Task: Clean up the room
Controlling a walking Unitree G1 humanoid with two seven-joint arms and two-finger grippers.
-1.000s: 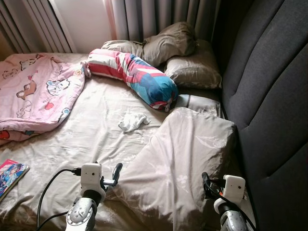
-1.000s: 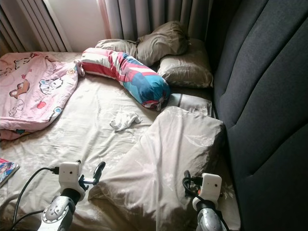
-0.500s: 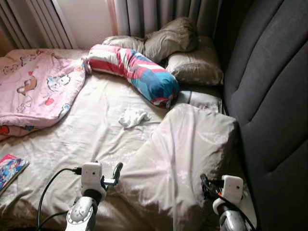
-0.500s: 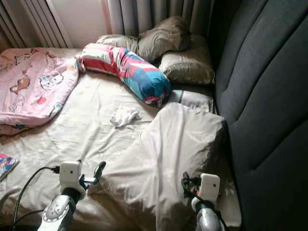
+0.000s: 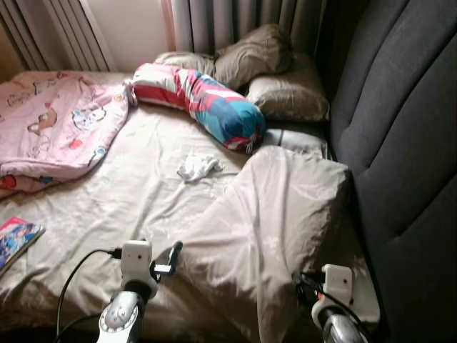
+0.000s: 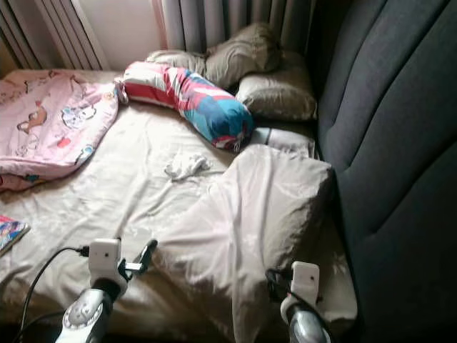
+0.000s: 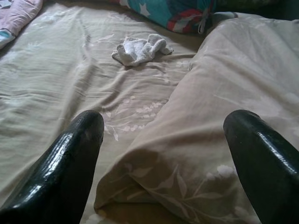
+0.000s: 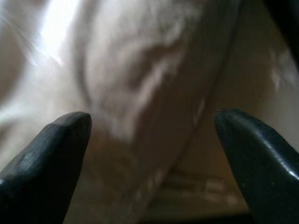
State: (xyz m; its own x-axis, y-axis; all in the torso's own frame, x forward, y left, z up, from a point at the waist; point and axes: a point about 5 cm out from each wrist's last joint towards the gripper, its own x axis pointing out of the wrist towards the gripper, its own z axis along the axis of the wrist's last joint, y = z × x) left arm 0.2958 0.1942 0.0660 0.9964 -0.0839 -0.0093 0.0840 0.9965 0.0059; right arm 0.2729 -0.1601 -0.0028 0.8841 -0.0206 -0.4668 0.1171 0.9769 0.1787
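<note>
Head stereo pair looking down over the bed (image 5: 107, 207), wrist cameras close on the beige duvet (image 7: 224, 93)

the bed (image 5: 143, 207) wears a beige floral sheet, rumpled. at its centre lies a small white cloth (image 5: 198, 166). at 10 o'clock a pink cartoon blanket (image 5: 53, 128) is heaped. at 12 o'clock a striped red-and-blue bolster (image 5: 203, 103) rests against beige pillows (image 5: 285, 93). at 4 o'clock a large beige pillow (image 5: 275, 221) lies beside the dark headboard (image 5: 407, 164). at 8 o'clock a colourful book (image 5: 16, 237) sits at the edge.
</note>
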